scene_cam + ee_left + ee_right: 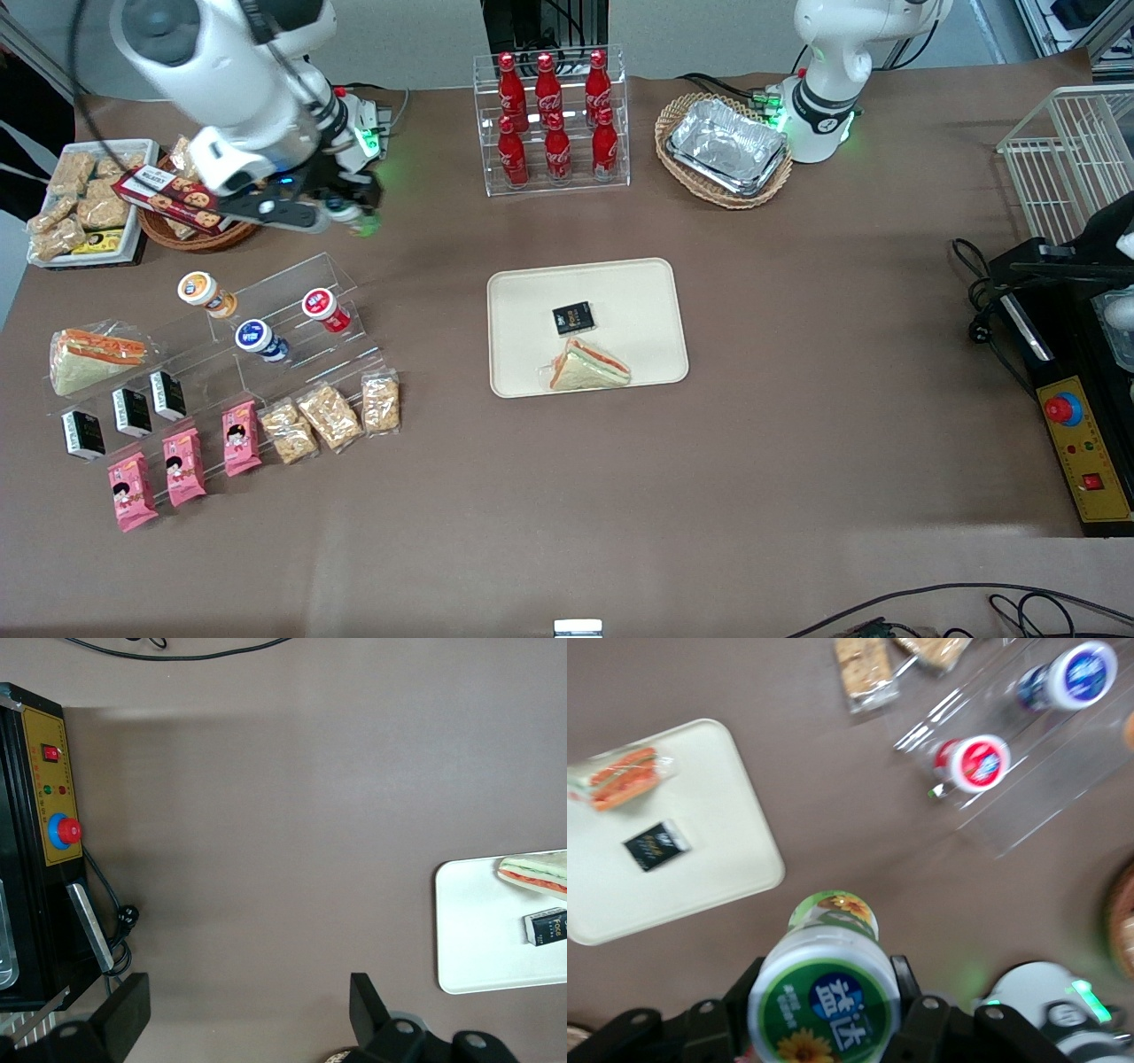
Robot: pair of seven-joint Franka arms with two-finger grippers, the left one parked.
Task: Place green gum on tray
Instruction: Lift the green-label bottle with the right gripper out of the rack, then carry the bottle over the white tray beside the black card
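My right gripper is shut on the green gum, a green canister with a white lid and a green mark. I hold it in the air above the table, farther from the front camera than the clear step stand. In the front view only its green tip shows under the hand. The cream tray lies mid-table, toward the parked arm's end from the gripper, and holds a wrapped sandwich and a small black packet. The tray also shows in the right wrist view.
The clear step stand holds a red-lidded, a blue-lidded and an orange-lidded canister. Snack packets lie nearer the camera. A cola bottle rack, a wicker basket with foil trays and a biscuit basket stand near the arms' bases.
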